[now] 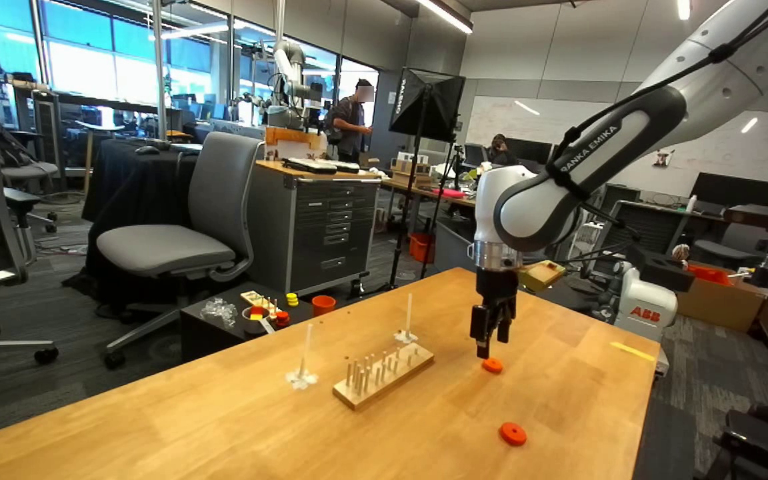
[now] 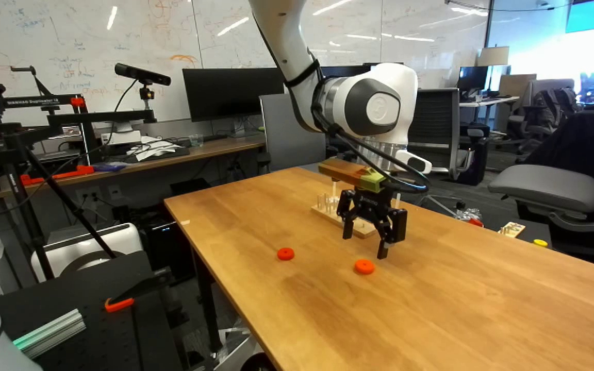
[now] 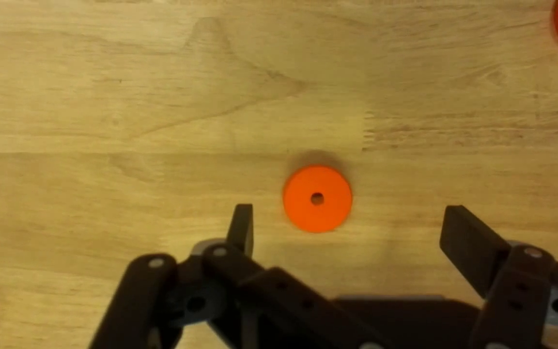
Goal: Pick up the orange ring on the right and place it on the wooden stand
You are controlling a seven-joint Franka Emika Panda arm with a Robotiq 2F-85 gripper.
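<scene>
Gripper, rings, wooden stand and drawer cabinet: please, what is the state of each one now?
Gripper: open, holding nothing, above the table.
Orange ring nearer the gripper: flat on the table, not grasped.
Other ring: also flat on the table, untouched.
Wooden stand: flat on the table, bearing no ring.
Drawer cabinet: appears shut.
</scene>
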